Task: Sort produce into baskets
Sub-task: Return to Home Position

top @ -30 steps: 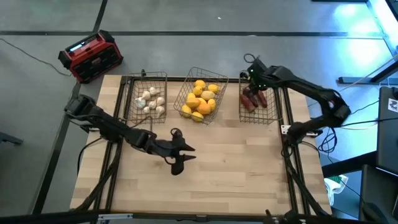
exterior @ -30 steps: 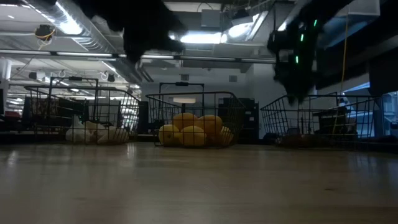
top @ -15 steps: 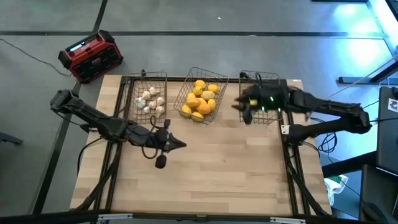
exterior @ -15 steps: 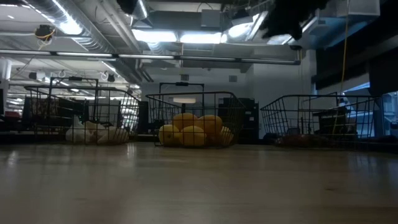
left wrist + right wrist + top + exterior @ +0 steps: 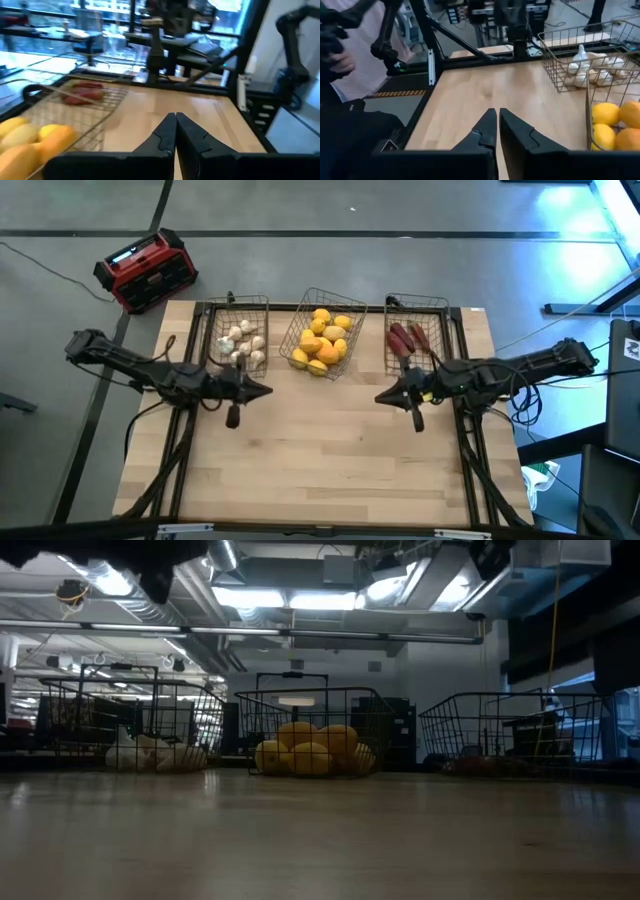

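Against half a second ago, both arms are sitting higher and drawn back toward their own table edges. The left gripper (image 5: 262, 391) is lying just in front of the left basket (image 5: 235, 301), having pulled back from the middle of the table (image 5: 330, 470). Its fingers are pressing together with nothing between them. The right gripper (image 5: 383, 398), which was over the front rim of the right basket (image 5: 417, 302), is now hanging over bare wood in front of that basket's near left corner. Its fingers are closed to a hairline slit and are also empty. In the low view the dark gripper shapes are showing only at the top corners. Counts: one red-and-black box (image 5: 145, 270) is sitting on the floor off the far left corner. Three baskets are standing in a row along the far edge. The left one is holding about seven white bulbs (image 5: 242, 343). The middle basket (image 5: 296, 320) is holding roughly nine yellow fruit (image 5: 320, 340), a couple leaning orange, heaped too close for an exact count. The right one is holding three dark red pieces (image 5: 408, 338), as far as can be told. Nothing is lying loose on the table.
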{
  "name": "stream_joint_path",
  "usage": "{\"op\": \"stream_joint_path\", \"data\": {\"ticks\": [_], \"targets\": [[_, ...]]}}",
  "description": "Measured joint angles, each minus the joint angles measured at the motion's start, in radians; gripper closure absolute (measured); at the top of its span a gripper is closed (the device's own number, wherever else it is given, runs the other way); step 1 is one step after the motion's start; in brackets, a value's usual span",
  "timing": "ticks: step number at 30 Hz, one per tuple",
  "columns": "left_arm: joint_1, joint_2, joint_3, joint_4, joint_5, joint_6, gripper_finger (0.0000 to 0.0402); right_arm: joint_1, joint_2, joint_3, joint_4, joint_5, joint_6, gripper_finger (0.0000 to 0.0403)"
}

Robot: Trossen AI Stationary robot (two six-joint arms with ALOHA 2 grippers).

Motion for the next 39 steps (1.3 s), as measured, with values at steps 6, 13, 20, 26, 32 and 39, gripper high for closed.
{"op": "stream_joint_path", "data": {"ticks": [6,13,20,26,32,39], "targets": [[0.07,-0.151,-0.104,-0.006,0.007,-0.053,0.04,0.008,-0.113,-0.156,0.111,-0.029,0.03,0.0387],[0.071,-0.293,-0.21,-0.008,0.016,-0.105,0.04,0.008,-0.34,-0.359,0.265,-0.062,0.088,0.0396],[0.071,-0.408,-0.27,0.0,0.02,-0.105,0.04,0.008,-0.583,-0.554,0.31,-0.038,0.121,0.0389],[0.071,-0.491,-0.303,-0.009,0.04,-0.096,0.0399,0.008,-0.745,-0.67,0.31,-0.026,0.133,0.0389],[0.071,-0.572,-0.342,-0.002,0.042,-0.093,0.0399,0.007,-0.837,-0.75,0.299,0.002,0.165,0.0389],[0.071,-0.659,-0.41,-0.006,0.042,-0.107,0.0399,0.006,-0.848,-0.75,0.22,0.046,0.192,0.0388]]}}
